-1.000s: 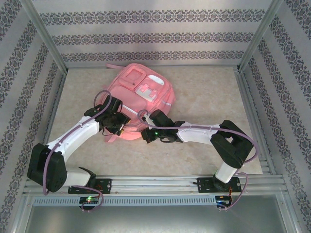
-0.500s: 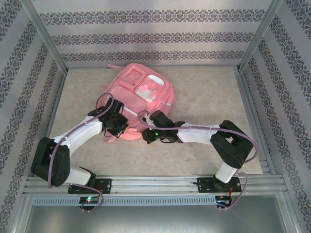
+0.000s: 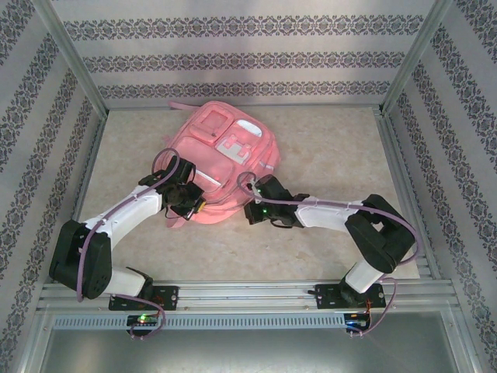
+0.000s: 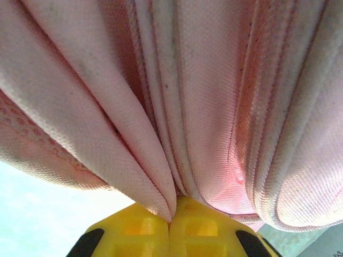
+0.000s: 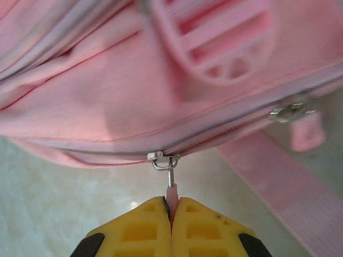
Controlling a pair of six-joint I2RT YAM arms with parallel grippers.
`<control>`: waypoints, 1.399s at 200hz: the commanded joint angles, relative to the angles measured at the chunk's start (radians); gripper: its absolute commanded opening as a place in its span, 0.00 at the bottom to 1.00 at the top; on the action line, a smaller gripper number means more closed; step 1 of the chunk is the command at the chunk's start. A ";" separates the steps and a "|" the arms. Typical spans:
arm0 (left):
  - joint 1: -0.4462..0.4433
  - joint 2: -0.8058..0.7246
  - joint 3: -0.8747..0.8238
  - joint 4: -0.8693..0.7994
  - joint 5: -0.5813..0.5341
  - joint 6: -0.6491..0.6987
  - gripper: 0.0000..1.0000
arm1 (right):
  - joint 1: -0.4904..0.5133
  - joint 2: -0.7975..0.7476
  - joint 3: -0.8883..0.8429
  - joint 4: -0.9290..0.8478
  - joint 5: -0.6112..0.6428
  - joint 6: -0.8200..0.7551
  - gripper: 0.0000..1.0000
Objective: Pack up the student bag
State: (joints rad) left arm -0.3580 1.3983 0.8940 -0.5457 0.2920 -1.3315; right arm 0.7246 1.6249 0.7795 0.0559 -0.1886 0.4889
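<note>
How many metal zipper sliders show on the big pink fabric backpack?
2: one silver slider whose pull tab the right gripper pinches, another slider further right; others may be hidden.

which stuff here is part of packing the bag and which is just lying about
Job: large pink fabric backpack; its pink zip tab, pinched by right yellow fingers; left yellow fingers clamping its fabric.
Lying about: beige marbled tabletop, patterned walls.

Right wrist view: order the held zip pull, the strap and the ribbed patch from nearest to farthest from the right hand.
1. the zip pull, pinched in the right hand, bottom centre
2. the strap, lower right
3. the ribbed patch, top of view
</note>
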 commanded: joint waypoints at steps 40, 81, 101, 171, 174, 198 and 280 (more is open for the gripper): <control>0.019 0.039 0.097 -0.003 0.036 0.117 0.00 | -0.079 -0.045 -0.031 -0.056 0.054 0.076 0.00; 0.007 0.080 0.126 0.017 0.166 0.212 0.00 | -0.116 -0.051 -0.028 -0.088 0.037 0.089 0.00; -0.010 0.110 0.140 0.031 0.235 0.244 0.00 | -0.146 -0.044 -0.024 -0.086 -0.021 0.100 0.00; -0.091 0.166 0.177 0.103 0.310 0.232 0.01 | -0.177 -0.113 0.007 -0.206 0.013 0.023 0.32; -0.093 0.166 0.179 0.103 0.307 0.232 0.01 | -0.176 -0.119 0.005 -0.216 0.021 0.022 0.33; -0.093 0.175 0.188 0.098 0.304 0.230 0.00 | -0.182 -0.211 -0.007 -0.315 0.084 0.030 0.41; -0.122 0.255 0.244 0.108 0.328 0.239 0.00 | -0.242 -0.575 -0.069 -0.508 0.178 0.057 0.49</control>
State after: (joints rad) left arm -0.4385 1.6203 1.0721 -0.5037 0.5617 -1.1324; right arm 0.5072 1.1046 0.7166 -0.3634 -0.0814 0.5301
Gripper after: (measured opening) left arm 0.049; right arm 0.490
